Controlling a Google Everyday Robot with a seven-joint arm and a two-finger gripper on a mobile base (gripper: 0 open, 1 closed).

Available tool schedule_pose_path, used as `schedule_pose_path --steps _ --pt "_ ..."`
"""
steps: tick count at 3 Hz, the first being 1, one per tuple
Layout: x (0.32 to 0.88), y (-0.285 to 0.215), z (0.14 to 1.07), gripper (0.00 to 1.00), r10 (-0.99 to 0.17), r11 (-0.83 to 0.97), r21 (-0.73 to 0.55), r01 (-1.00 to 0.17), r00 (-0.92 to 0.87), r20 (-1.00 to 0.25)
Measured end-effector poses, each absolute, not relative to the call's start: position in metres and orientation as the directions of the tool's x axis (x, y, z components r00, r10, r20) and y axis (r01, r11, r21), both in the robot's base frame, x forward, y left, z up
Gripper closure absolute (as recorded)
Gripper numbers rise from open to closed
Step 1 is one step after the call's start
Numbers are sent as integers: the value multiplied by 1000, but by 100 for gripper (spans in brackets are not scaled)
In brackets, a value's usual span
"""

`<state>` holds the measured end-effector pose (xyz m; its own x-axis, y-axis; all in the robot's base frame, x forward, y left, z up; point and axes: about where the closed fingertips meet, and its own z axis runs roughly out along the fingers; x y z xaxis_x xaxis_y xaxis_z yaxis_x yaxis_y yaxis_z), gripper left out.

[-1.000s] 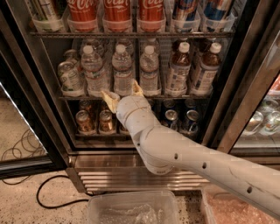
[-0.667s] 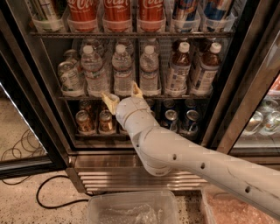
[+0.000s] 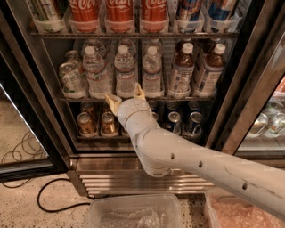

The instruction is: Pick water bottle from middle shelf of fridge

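Observation:
The fridge [image 3: 44, 111] stands open before me. Its middle shelf [image 3: 80, 99] holds three clear water bottles with white caps: left [image 3: 95, 71], middle [image 3: 124, 69] and right [image 3: 152, 71]. Two brown drink bottles [image 3: 182, 69] stand to their right. My gripper [image 3: 125, 98] is at the shelf's front rail, just below the middle water bottle. Its two cream fingers [image 3: 113, 102] are spread open and hold nothing. The white arm runs back to the lower right.
Red and blue cans fill the rack above. Small cans [image 3: 107, 123] line the rack below, behind my wrist. A can [image 3: 70, 78] sits at the middle shelf's left end. The steel louvred base [image 3: 107, 178], a black cable [image 3: 49, 200] and clear plastic bins [image 3: 133, 213] lie below.
The gripper has barely moved. Its fingers stay open. The bottles have not moved.

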<state>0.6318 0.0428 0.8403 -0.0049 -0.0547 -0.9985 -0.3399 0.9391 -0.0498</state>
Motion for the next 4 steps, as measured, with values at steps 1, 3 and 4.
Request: schedule_pose_path --steps 1,3,4 --pt "642 43 840 26 -61 945 -59 -323 3 -998" --pt "680 27 829 28 -70 961 -64 -270 -10 -998" --pt "690 31 832 28 -65 960 -62 -271 1 -998"
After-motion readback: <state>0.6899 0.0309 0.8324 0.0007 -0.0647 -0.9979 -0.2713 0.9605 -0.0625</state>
